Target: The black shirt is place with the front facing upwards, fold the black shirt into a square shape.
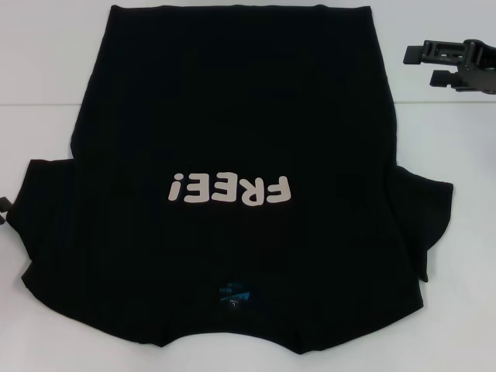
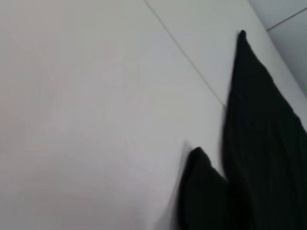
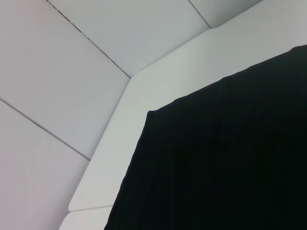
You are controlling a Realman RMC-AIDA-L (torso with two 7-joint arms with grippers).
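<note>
The black shirt (image 1: 232,116) lies spread flat on the white table (image 1: 46,93), front up. Its white "FREE!" lettering (image 1: 230,189) reads upside down from the head view, and the small blue neck label (image 1: 235,294) is near the front edge. My right gripper (image 1: 422,65) hovers open over bare table at the far right, apart from the shirt's hem corner. Only a sliver of my left gripper (image 1: 4,208) shows at the left edge, beside the shirt's sleeve (image 1: 43,194). The left wrist view shows that sleeve's tip (image 2: 201,187); the right wrist view shows the shirt's far corner (image 3: 225,163).
Bare white table surrounds the shirt on the left (image 1: 39,77) and right (image 1: 457,147). In the right wrist view the table's rounded edge (image 3: 124,124) ends before white panelled walls.
</note>
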